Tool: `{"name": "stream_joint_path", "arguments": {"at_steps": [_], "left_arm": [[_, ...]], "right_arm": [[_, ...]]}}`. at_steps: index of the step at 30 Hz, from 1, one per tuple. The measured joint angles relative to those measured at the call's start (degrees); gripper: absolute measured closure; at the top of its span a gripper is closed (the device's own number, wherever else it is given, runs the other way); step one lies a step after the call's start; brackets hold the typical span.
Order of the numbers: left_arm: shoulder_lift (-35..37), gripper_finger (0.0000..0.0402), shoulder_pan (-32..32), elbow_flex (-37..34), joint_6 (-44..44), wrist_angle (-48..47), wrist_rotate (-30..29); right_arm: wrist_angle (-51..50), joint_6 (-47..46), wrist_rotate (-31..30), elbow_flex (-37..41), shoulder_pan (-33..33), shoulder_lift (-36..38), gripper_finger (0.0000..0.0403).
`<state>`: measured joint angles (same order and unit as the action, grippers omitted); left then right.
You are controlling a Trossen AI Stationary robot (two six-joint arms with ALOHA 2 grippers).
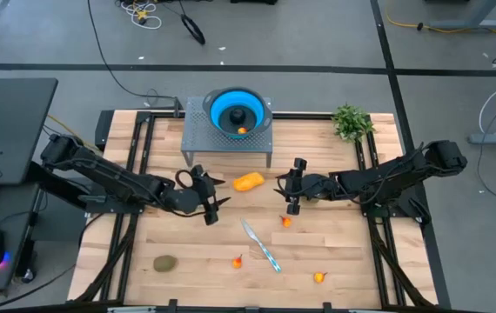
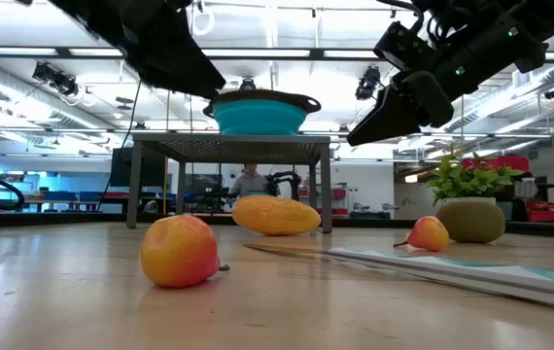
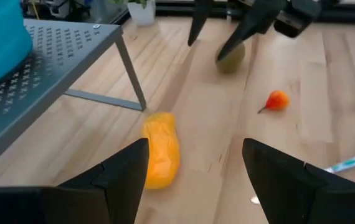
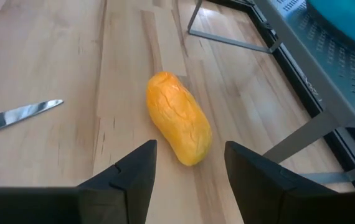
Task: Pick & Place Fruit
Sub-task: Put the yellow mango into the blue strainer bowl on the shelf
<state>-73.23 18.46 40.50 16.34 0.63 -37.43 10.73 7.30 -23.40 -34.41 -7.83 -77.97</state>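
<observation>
The oblong yellow-orange fruit point(image 1: 248, 181) lies on its side on the table in front of the metal stand, between my two grippers. My left gripper point(image 1: 216, 193) is open just left of it, with the fruit point(image 3: 160, 149) ahead of its fingers. My right gripper point(image 1: 283, 185) is open just right of it, pointing at the fruit point(image 4: 179, 118). One brownish-green oval point(image 3: 230, 57) lies near the front left. A dark ball point(image 1: 232, 111) and an orange piece point(image 1: 243, 130) sit in the blue bowl point(image 1: 222, 103).
The bowl stands on a perforated metal stand point(image 1: 197, 139) at the far middle. A teal-handled knife point(image 1: 261, 244) lies toward the near edge. Tiny orange-red pieces point(image 1: 286, 221) point(image 1: 237, 260) point(image 1: 319, 277) are scattered around it. A leafy plant point(image 1: 351, 122) stands far right.
</observation>
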Motion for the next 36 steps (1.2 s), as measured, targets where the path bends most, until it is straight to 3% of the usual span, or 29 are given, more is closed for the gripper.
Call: {"name": "stream_joint_path", "arguments": {"at_steps": [9, 13, 18, 29, 36], "left_arm": [[-0.02, 0.0135, -0.64, -7.12, -0.39, 10.46, -2.99], [-0.02, 0.0135, -0.66, -9.47, 1.12, 11.57, -8.17], [-0.02, 0.0135, -0.66, -15.96, 2.44, 23.34, -14.82], [0.13, 0.0135, -0.64, -26.01, -6.92, 47.90, -7.78], [0.24, 0.0135, -0.66, -33.85, -11.25, 65.83, -3.11]], "right_arm": [[0.44, 0.23, 0.03, 0.00, 0.72, 0.00, 0.0203], [1.46, 0.23, -1.95, 0.00, 0.74, 0.00, 0.0203], [4.59, 0.07, -0.66, 0.00, 0.74, -0.48, 0.0203], [23.15, 3.87, 2.51, -0.02, 0.74, -12.67, 0.0202], [29.19, 5.67, 2.65, -0.02, 1.76, -17.33, 0.0176]]}}
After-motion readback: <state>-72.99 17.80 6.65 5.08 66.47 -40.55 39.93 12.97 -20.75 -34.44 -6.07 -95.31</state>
